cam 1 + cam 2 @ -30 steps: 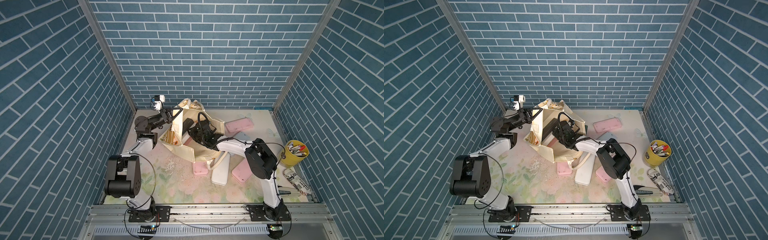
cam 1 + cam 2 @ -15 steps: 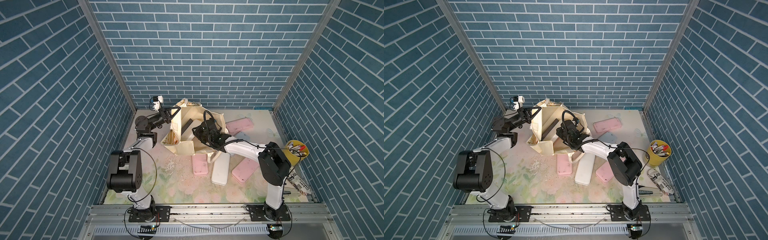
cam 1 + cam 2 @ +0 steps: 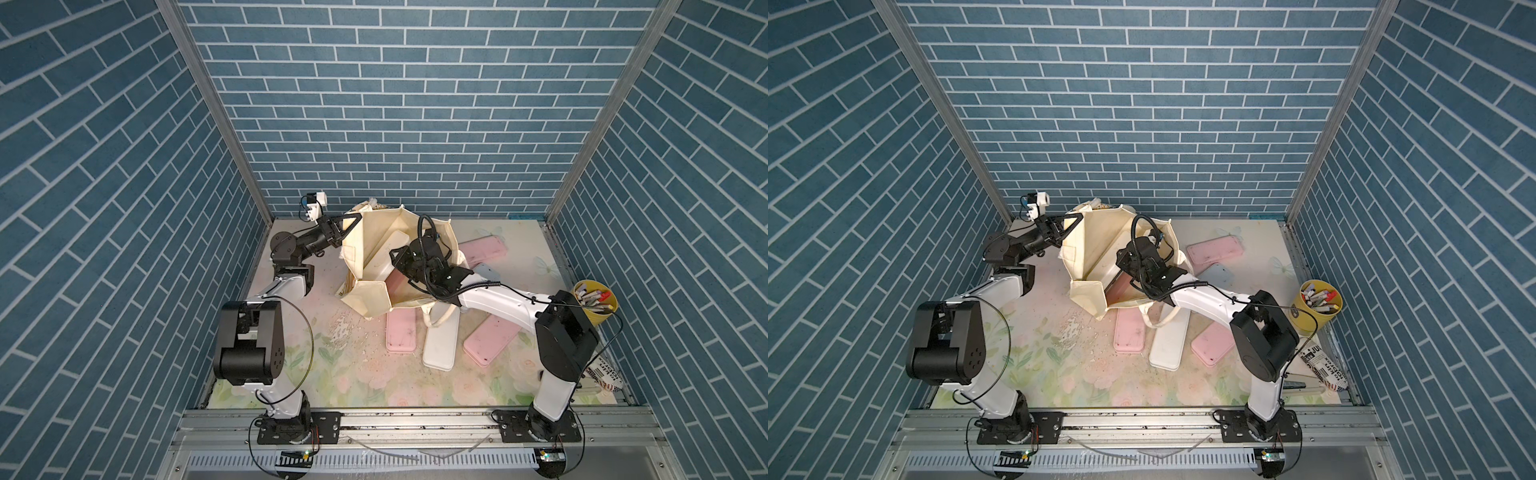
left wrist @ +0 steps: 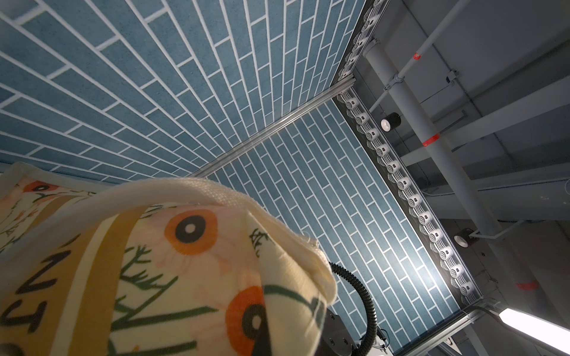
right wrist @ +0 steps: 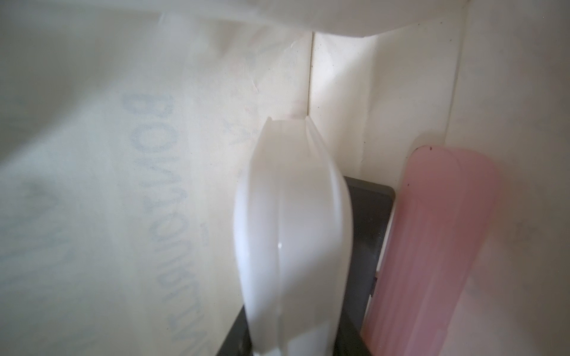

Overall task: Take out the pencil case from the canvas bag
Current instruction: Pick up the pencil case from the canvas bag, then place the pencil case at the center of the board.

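White-shelled left arm (image 3: 284, 287) and right arm (image 3: 498, 301), bulky black joint housings, black screwed base plates (image 3: 299, 432), coiled black cable (image 3: 478, 285) along right forearm, white camera block (image 3: 318, 202) on left wrist, black triangular-framed left gripper (image 3: 351, 221)

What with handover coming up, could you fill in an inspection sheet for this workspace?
Surface: floral mat, white flecks beside the canvas bag.
Job's things: canvas bag open; white pencil case and pink case inside.
Clutter: three loose pink cases, loose white case, pale blue case, yellow pen cup, printed pouch.
Grippers: left gripper shut on the bag's edge; right gripper inside the bag, shut on the white pencil case.
Cables: black coiled cable along the right arm; hose loop above its wrist.
Surroundings: blue brick walls, metal rail in front.
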You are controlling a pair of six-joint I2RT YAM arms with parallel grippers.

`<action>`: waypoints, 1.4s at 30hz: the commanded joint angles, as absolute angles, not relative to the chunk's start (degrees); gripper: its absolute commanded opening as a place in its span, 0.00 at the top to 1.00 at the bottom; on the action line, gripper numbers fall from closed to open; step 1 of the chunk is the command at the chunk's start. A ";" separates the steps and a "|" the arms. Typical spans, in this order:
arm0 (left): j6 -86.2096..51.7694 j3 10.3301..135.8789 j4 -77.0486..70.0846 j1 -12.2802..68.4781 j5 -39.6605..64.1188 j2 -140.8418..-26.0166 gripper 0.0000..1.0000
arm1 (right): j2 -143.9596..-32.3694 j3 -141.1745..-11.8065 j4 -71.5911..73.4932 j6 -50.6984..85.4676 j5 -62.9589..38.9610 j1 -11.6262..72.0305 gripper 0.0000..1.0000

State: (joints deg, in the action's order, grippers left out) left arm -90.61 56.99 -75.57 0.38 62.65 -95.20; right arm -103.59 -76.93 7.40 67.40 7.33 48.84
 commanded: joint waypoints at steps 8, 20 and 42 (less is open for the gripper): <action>-90.44 59.11 -80.42 0.00 60.89 -94.44 0.95 | -103.67 -81.20 7.85 57.68 9.40 48.91 0.83; -90.45 58.89 -80.24 0.00 60.40 -94.26 0.96 | -108.71 -89.60 1.04 49.55 8.17 50.44 0.84; -90.53 58.56 -79.65 -1.32 59.38 -94.01 0.96 | -99.49 -82.72 10.68 37.56 11.02 54.14 0.91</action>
State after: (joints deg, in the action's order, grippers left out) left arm -90.63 56.99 -75.29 -0.64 60.66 -95.20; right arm -104.01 -85.58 2.33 40.34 8.86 54.26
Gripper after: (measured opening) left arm 0.057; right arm 0.328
